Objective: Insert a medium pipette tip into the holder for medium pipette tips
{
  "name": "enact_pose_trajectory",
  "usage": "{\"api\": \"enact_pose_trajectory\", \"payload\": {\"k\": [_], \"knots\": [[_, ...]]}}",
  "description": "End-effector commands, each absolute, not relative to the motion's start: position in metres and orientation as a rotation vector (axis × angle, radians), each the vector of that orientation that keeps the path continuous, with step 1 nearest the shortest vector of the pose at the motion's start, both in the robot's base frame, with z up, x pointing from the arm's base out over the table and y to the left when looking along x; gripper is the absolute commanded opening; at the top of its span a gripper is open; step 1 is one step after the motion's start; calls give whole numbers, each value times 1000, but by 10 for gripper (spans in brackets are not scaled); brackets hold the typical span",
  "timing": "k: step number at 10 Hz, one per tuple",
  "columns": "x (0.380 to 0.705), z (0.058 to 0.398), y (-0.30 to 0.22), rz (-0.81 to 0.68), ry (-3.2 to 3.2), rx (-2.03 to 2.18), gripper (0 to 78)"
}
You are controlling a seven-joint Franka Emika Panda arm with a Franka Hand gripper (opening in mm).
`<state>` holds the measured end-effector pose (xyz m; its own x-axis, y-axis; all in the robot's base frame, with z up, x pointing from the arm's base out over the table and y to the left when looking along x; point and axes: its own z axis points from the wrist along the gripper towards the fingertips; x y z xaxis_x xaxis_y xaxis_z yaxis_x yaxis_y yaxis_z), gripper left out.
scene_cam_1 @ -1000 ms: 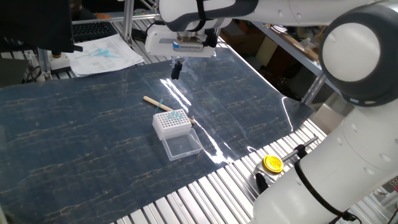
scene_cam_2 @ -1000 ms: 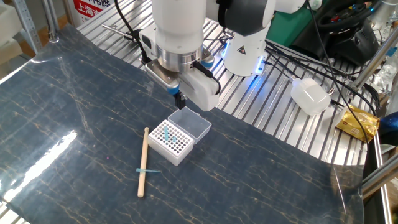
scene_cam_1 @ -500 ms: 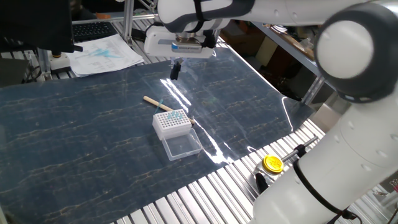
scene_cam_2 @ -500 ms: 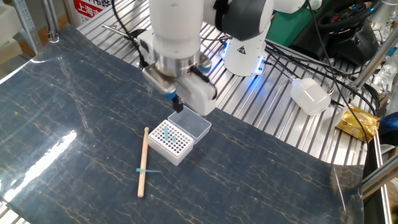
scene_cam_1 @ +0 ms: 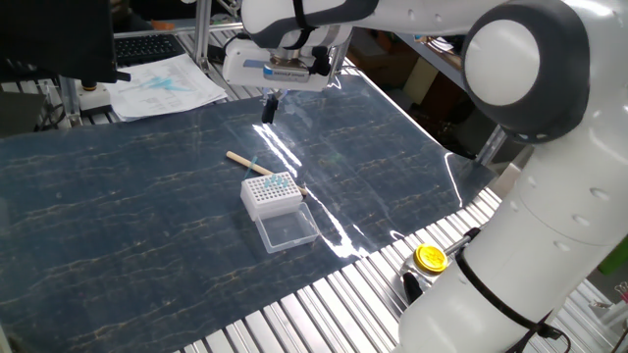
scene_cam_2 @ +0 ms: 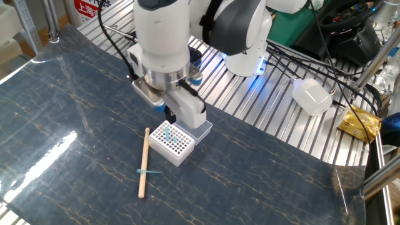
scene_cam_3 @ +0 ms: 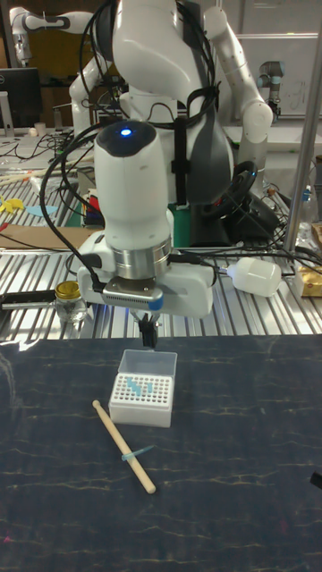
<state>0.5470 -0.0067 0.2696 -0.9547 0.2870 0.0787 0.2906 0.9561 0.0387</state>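
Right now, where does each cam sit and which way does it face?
One fixed view: high, from beside the robot's body, looking across the mat at the holder; elbow, forearm and hand show.
The other fixed view: high, at the mat's opposite side, facing the robot base; wrist and hand show.
Tall fixed view: raised, in front, facing the robot head-on; part of the arm and the hand show.
Shared: all three show the holder, cream stick and loose pipette tip.

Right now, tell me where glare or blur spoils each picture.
One fixed view: bright white glare streaks cross the dark mat beside the holder. The other fixed view: a softer reflection patch lies on the mat's left part; the loose blue tip is small but clear. Tall fixed view: even lighting, the hand sharp, the background cluttered.
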Motion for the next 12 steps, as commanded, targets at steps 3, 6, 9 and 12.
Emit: {"api": "enact_pose_trajectory", "payload": {"k": [3,6,9,12], "knots": [[547,270,-7,-64,-3046,-520,0],[547,270,-7,-112,-3037,-536,0],[547,270,-7,-89,-2968,-606,0],[547,270,-7,-102,-2985,-589,0]]}}
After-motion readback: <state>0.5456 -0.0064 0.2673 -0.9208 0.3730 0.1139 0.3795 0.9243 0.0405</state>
